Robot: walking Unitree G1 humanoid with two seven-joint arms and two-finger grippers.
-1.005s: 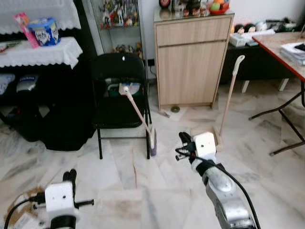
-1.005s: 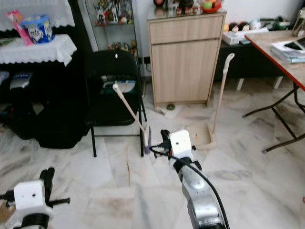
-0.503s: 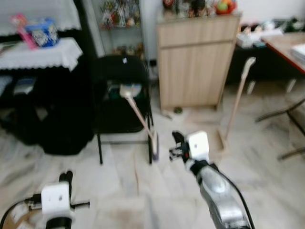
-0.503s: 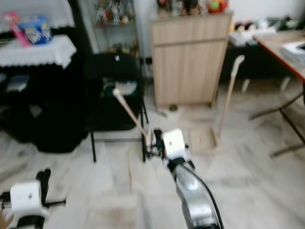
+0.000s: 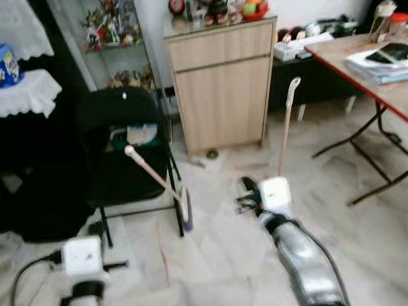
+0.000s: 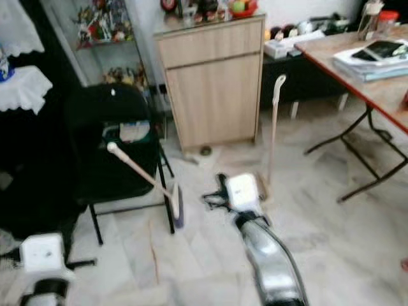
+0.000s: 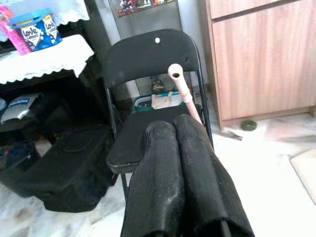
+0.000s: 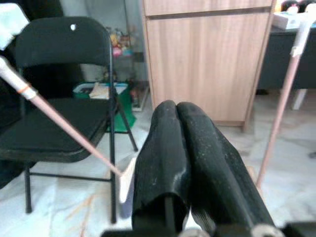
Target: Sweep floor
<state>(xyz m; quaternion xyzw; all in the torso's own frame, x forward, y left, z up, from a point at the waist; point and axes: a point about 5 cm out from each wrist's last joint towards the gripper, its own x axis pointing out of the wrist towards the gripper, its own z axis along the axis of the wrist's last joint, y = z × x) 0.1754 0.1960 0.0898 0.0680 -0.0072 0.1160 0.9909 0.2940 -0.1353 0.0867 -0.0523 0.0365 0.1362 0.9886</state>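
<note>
A broom (image 5: 156, 180) with a pale pink handle leans against a black folding chair (image 5: 121, 146), its head (image 5: 185, 208) resting on the marble floor. A long-handled dustpan (image 5: 285, 131) stands upright before the cabinet. My right gripper (image 5: 245, 194) reaches forward low over the floor between broom head and dustpan, fingers (image 8: 190, 148) shut with nothing in them. In the right wrist view the broom handle (image 8: 64, 129) and the dustpan handle (image 8: 282, 106) flank the fingers. My left gripper (image 7: 167, 124) is shut and empty, held low at the near left and pointing at the chair.
A wooden cabinet (image 5: 223, 95) stands behind the dustpan. A red-edged folding table (image 5: 373, 67) with black legs (image 5: 376, 150) is on the right. A black bag (image 7: 64, 158) lies beside the chair under a white-clothed table (image 5: 29, 95). Open floor lies ahead.
The whole picture has shifted left, so the camera has turned to the right. Broom, dustpan and chair stand where they were. Both grippers remain shut.
</note>
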